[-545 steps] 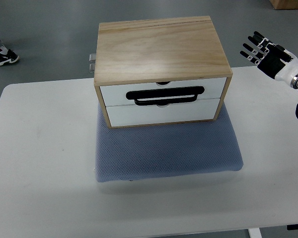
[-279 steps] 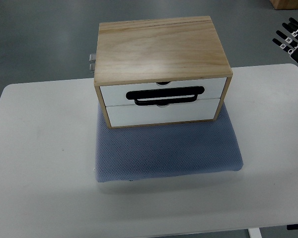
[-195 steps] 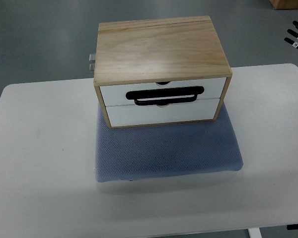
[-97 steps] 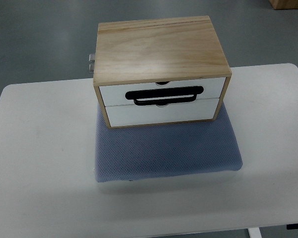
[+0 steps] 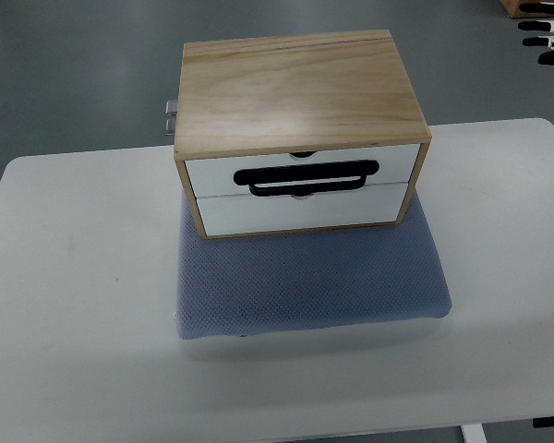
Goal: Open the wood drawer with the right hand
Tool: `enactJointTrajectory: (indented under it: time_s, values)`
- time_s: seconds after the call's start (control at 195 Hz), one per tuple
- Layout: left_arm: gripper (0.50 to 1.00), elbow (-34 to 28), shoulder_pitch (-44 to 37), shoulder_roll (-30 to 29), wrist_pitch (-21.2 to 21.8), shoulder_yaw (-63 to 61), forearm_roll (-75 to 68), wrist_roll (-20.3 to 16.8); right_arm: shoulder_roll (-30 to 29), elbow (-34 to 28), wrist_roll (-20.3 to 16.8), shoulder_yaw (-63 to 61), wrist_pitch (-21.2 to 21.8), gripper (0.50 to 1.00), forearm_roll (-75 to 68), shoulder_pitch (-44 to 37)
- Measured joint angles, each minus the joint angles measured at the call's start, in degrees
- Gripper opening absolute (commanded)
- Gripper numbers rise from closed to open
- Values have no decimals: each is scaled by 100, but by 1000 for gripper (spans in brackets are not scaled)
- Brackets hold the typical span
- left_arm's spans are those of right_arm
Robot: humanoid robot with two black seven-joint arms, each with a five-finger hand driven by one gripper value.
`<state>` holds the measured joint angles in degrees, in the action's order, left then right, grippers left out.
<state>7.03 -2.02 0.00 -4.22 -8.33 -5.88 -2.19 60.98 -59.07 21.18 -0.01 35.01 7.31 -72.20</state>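
The right hand [image 5: 547,33] is showing only as a few white-and-black fingertips [image 5: 541,41] at the top right corner of the view, hanging over the grey floor [image 5: 74,74] beyond the table's far edge. The fingertips are lying apart from one another and pointing left, with nothing between them — the hand is spread and holding nothing, though most of it is cut off by the frame. It is sitting well apart from the wooden drawer box [image 5: 300,129], up and to the right of the box's far right corner.

The drawer box is standing near the middle of the white table [image 5: 74,305], toward its far side, resting on the back part of a blue-grey mesh mat [image 5: 309,281] that is spreading out in front of it. Its top is pale, grained wood, and a wooden frame is running around two white drawer fronts stacked one above the other. Both the upper drawer [image 5: 303,164] and the lower drawer [image 5: 300,208] are sitting flush with the frame — closed. A black loop handle [image 5: 308,178] is lying across the seam between the two fronts. A small metal fitting [image 5: 170,117] is sticking out by the box's left side.
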Motion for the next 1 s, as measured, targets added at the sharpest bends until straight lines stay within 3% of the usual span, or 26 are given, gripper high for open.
enactJointTrajectory:
  time_s: [0.503,0.6,0.729,1.001]
  values:
    - [1000,0,0,0,0,-1,0,0,-216,-2799,-33,37,-2,944,1813,-643]
    - [1000,0,0,0,0,-1,0,0,-509,-2919,-52,44,-49,944,2121,-648]
    - [1000,0,0,0,0,0,0,-1,-846,-2894,-63,77,-430,944,2392,-666]
    - [1000,0,-1,0,0,0,0,-2,-1429,-2495,-71,121,-892,944,2748,-649]
